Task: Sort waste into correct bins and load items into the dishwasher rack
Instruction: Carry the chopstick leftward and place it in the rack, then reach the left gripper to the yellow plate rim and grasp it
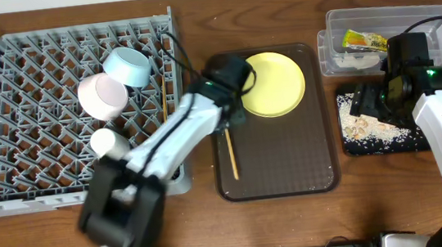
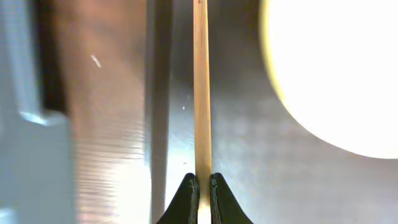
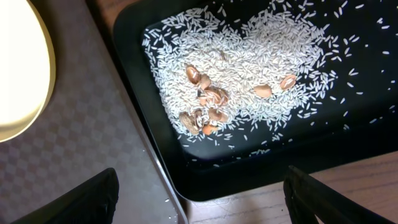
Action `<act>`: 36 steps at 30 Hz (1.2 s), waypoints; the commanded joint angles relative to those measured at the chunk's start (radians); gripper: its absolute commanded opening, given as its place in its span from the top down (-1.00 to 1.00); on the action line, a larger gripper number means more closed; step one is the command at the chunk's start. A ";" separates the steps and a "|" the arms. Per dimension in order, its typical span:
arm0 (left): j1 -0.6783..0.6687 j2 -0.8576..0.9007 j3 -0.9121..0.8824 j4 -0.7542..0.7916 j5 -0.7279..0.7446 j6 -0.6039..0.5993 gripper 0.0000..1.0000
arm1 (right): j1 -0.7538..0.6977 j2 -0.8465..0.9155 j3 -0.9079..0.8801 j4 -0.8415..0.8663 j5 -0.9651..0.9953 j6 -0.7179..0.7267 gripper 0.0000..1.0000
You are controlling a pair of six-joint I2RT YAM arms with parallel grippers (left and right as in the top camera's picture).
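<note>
My left gripper [image 2: 200, 194] is shut on a wooden chopstick [image 2: 201, 87] held up above the brown serving tray [image 2: 249, 168], beside the yellow plate [image 2: 336, 68]. In the overhead view the left gripper [image 1: 231, 121] holds the chopstick [image 1: 232, 155] at its far end, next to the plate [image 1: 273, 83]. My right gripper [image 3: 199, 205] is open and empty above the near edge of the black tray [image 3: 186, 180], which holds rice scraps [image 3: 249, 68]. The right gripper also shows in the overhead view [image 1: 367, 101].
The dishwasher rack [image 1: 11, 162] holds a light blue bowl [image 1: 126, 68], a white bowl [image 1: 103, 95] and a small white cup [image 1: 106, 142]. The clear tub [image 1: 440, 18] holds the snack wrapper [image 1: 364, 40] and white tissue [image 1: 354, 60]. Brown shell bits [image 3: 205, 106] lie in the rice.
</note>
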State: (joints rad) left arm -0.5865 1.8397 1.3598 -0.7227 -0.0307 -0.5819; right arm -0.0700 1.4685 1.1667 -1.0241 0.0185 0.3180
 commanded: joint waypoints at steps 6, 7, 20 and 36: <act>0.114 -0.288 0.000 -0.014 -0.008 0.381 0.88 | -0.010 -0.012 0.014 -0.002 -0.001 -0.013 -0.65; 0.143 -0.305 0.000 -0.016 -0.008 0.396 0.88 | -0.010 -0.012 0.014 -0.002 -0.001 -0.013 -0.66; 0.355 -0.206 -0.002 -0.028 -0.008 0.429 0.87 | -0.010 -0.012 0.014 -0.002 -0.001 -0.013 -0.65; 0.352 -0.142 0.018 -0.016 0.005 0.429 0.07 | -0.008 -0.012 0.014 -0.005 -0.001 -0.013 -0.66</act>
State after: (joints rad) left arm -0.2363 1.7367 1.3598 -0.7395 -0.0322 -0.1566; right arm -0.0700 1.4685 1.1667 -1.0275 0.0185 0.3176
